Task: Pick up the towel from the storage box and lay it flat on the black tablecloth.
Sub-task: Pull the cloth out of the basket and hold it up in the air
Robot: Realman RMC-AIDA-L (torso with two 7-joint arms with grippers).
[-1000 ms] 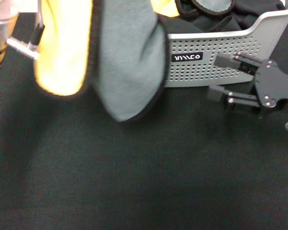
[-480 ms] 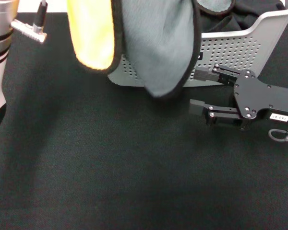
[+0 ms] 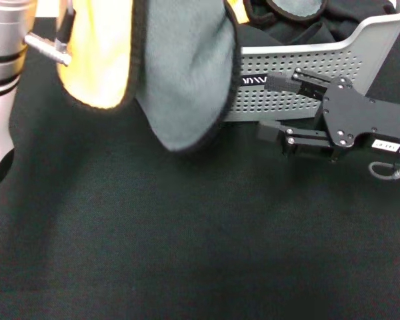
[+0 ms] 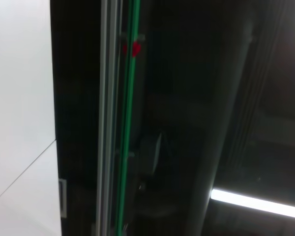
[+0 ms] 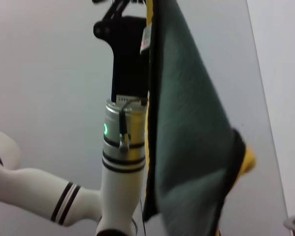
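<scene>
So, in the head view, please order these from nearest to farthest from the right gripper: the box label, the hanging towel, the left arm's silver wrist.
1. The box label: just left of the right gripper, on the storage box wall.
2. The towel: hanging farther left, grey face toward the camera.
3. The left arm's silver wrist: at the far left edge.

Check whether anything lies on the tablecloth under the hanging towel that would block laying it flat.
Nothing visible does. The towel hangs from the left gripper, and the tablecloth below and in front of it is bare. The box and the open right gripper sit off to the right.
</scene>
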